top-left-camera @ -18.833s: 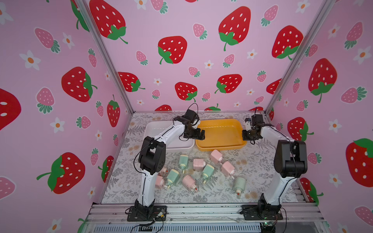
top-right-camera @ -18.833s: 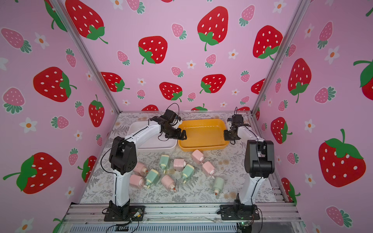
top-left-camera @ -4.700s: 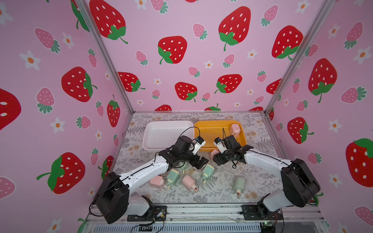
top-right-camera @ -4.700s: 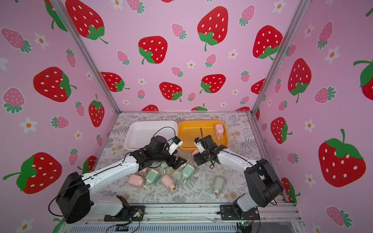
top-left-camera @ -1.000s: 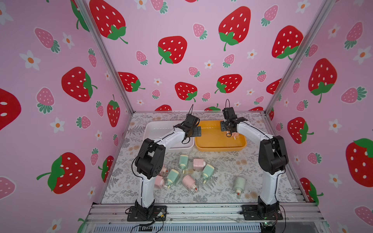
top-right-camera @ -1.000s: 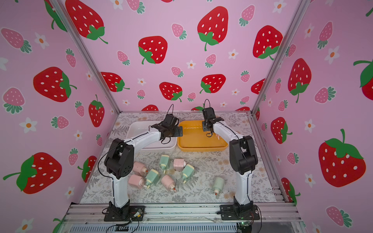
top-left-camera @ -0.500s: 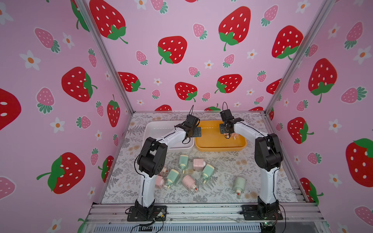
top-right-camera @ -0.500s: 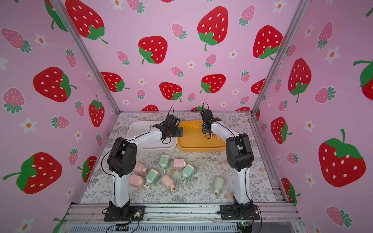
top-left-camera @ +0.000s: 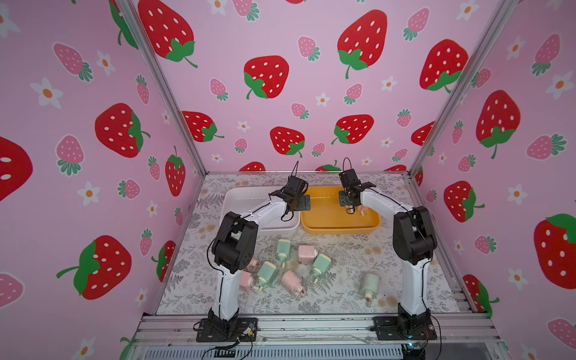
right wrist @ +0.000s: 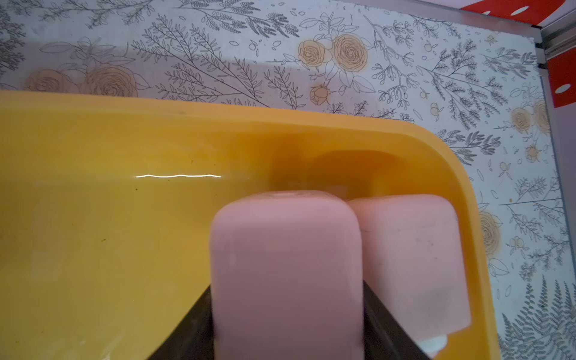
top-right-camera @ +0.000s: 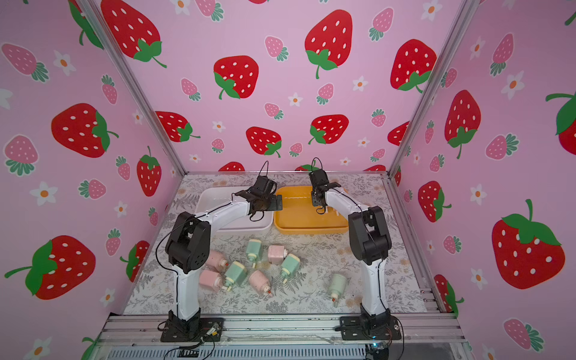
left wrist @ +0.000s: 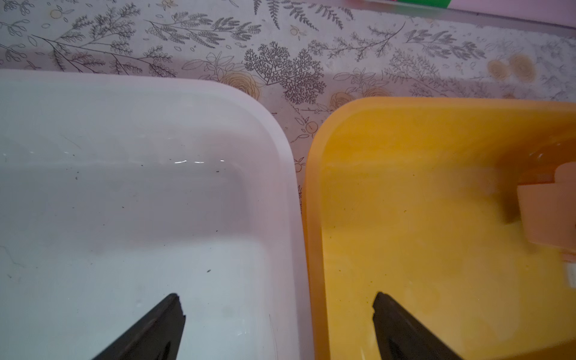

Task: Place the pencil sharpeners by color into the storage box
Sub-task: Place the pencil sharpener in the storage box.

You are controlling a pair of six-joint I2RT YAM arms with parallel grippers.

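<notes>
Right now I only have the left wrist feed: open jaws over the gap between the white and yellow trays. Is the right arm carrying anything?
Observer: Yes. The right gripper is shut on a pink sharpener, low over the yellow tray.
Operator: Anything lying in that tray?
Observer: A second pink sharpener, right beside the held one, near the tray's corner.
Operator: What's on the table?
Observer: Eight loose sharpeners on the table, four pink and four green. One lone green sharpener lies apart, toward the right arm's base.
</notes>
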